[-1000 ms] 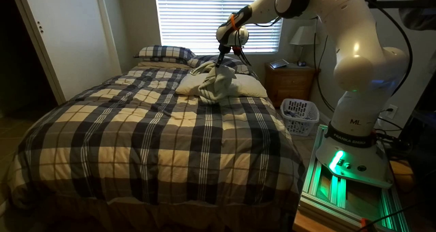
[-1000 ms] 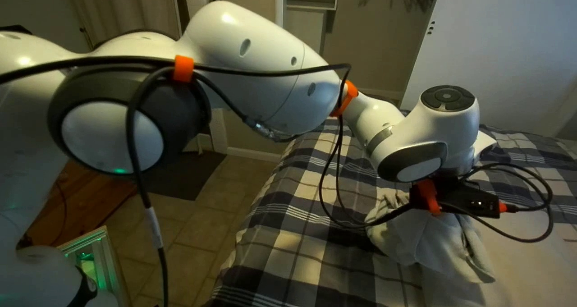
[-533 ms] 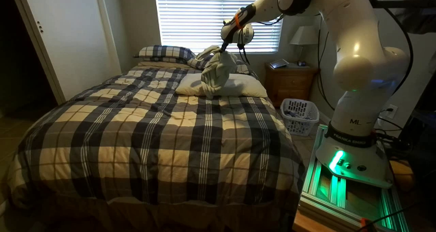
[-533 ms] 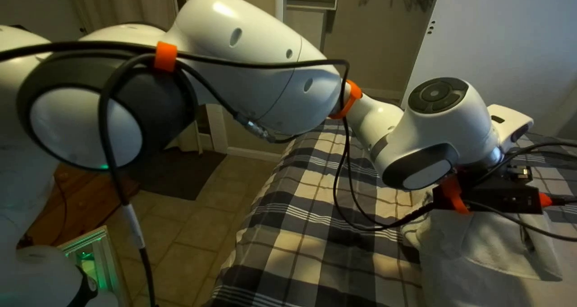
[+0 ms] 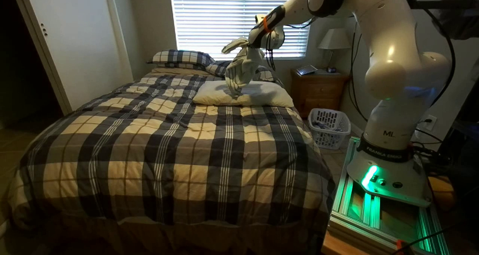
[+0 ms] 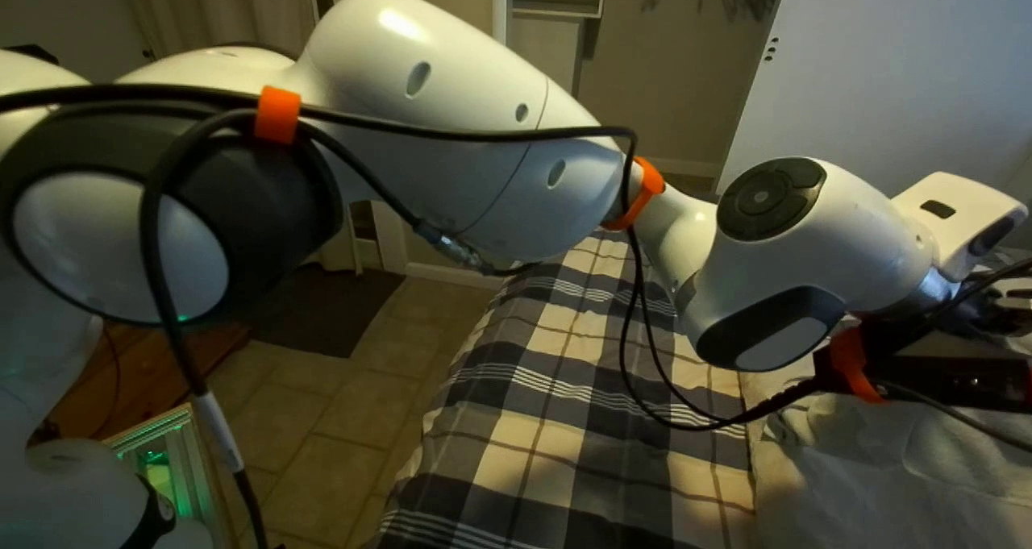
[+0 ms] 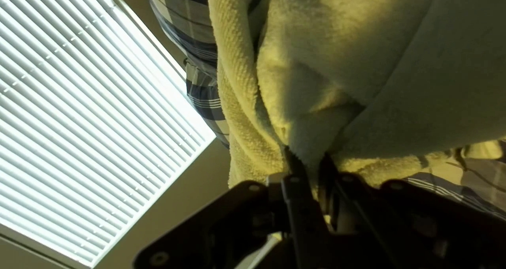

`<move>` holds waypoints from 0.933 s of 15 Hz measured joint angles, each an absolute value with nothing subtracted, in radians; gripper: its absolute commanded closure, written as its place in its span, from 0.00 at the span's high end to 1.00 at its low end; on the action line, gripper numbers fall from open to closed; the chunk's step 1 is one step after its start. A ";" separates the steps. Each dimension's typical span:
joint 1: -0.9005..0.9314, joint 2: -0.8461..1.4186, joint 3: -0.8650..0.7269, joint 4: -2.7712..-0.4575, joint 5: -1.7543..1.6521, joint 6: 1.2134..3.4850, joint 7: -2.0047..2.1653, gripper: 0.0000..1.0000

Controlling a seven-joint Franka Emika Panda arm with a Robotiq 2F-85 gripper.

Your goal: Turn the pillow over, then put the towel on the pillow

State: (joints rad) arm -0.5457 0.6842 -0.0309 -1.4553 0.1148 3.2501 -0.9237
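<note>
The light towel [image 5: 243,66] hangs bunched from my gripper above the white pillow [image 5: 271,94] in an exterior view. Its lower end overlaps the pillow in that view; I cannot tell whether it touches. In the wrist view the towel [image 7: 253,123] fills the upper middle, pinched between the two black fingertips of my gripper [image 7: 306,156]. The pillow lies flat on the bed's right side, near the headboard end. In an exterior view the towel [image 6: 943,444] is partly hidden by the wrist and cables, above the pillow [image 6: 794,505].
The bed has a plaid cover [image 5: 161,142]. Plaid pillows [image 5: 181,58] lie at the far end under the window blinds [image 5: 209,19]. A nightstand [image 5: 318,92] with a lamp [image 5: 335,39] and a white laundry basket [image 5: 329,129] stand to the right.
My gripper has risen and tilted, lifting the towel with it. The towel's lower end has come up from the bed cover in front of the pillow. The pillow has not moved.
</note>
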 measured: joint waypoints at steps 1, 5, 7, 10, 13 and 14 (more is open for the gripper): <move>-0.550 0.684 -0.034 -1.458 0.115 3.260 -0.916 0.05; -0.549 0.697 -0.074 -1.461 0.115 3.296 -0.889 0.37; -0.552 0.702 -0.087 -1.461 0.115 3.306 -0.882 0.45; -0.551 0.707 -0.106 -1.461 0.115 3.334 -0.879 0.65; -0.548 0.708 -0.116 -1.460 0.115 3.362 -0.879 0.86; -0.548 0.708 -0.117 -1.460 0.115 3.368 -0.879 0.92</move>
State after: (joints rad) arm -0.5483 0.7076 -0.1171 -1.4604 0.1149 3.3683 -0.8788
